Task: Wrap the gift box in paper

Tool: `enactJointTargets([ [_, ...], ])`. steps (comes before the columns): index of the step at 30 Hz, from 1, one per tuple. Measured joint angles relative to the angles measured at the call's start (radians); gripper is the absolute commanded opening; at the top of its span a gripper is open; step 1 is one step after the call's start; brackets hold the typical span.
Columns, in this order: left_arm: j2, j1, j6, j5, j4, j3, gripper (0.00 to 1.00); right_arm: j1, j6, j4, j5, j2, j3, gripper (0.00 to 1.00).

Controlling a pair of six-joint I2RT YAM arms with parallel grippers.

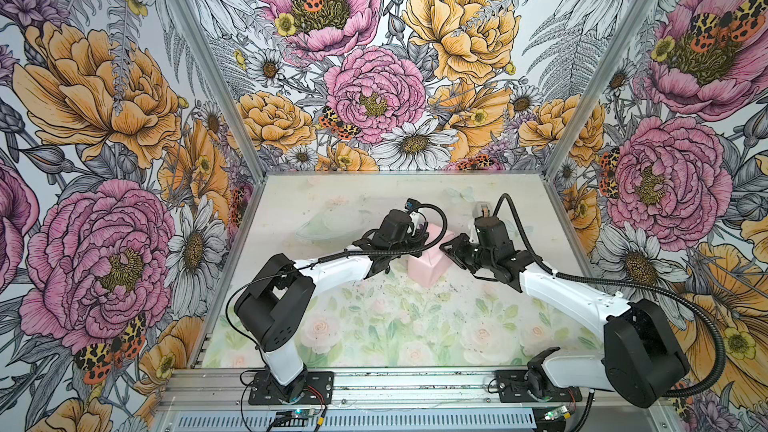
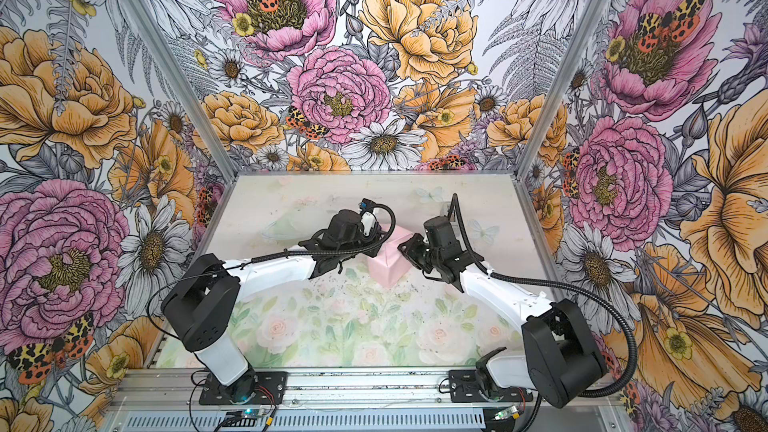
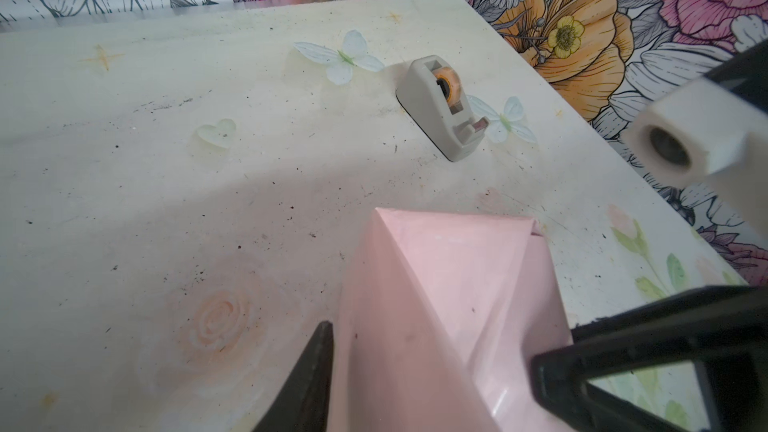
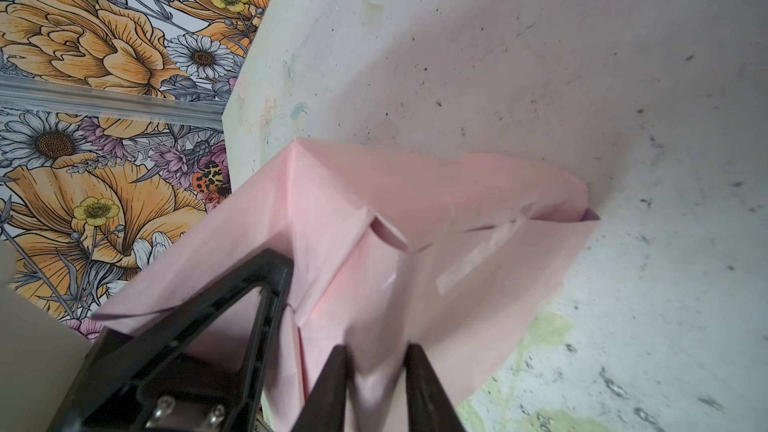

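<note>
Top views: pink paper (image 1: 424, 270), folded into a bundle, sits just below centre frame on the bench (image 1: 324, 201), a hand at each side.
Right hand (image 4: 376, 353) is clenched on a fold of paper; one finger of the left hand (image 1: 420, 239) lies against the bundle, its partner hidden, so its grip cannot be told. A tape dispenser (image 1: 482, 209) stands apart, upper right of the bundle.

One folded parcel of pale pink paper (image 1: 424, 270) and one grey tape dispenser (image 3: 440, 110) are on the single tabletop (image 1: 332, 201). Two robot arms (image 1: 340, 268) are present, each with one claw, the left claw (image 1: 422, 236) and the right claw (image 4: 376, 353), making two claws. At least one strip of clear tape (image 4: 478, 259) shows on the paper.
</note>
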Motion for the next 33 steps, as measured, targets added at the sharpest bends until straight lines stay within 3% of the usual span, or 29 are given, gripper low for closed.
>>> enactJointTargets([
  [6,0.002,-0.005,0.002,0.006,0.014,0.0,0.16,0.0,-0.01,-0.015,0.008,0.0,0.0,0.43],
  [11,0.002,-0.018,0.03,0.002,0.014,0.0,0.12,0.0,-0.015,-0.035,0.011,0.0,0.009,0.38],
  [15,0.001,-0.027,0.072,-0.006,0.011,0.0,0.3,0.002,-0.018,-0.032,0.005,0.011,0.019,0.32],
  [20,-0.007,-0.045,0.099,-0.018,-0.006,0.0,0.3,0.002,-0.018,-0.027,0.0,0.013,0.02,0.27],
  [33,-0.038,-0.051,0.118,-0.026,-0.038,-0.001,0.31,0.002,-0.019,-0.023,-0.005,0.02,0.026,0.26],
])
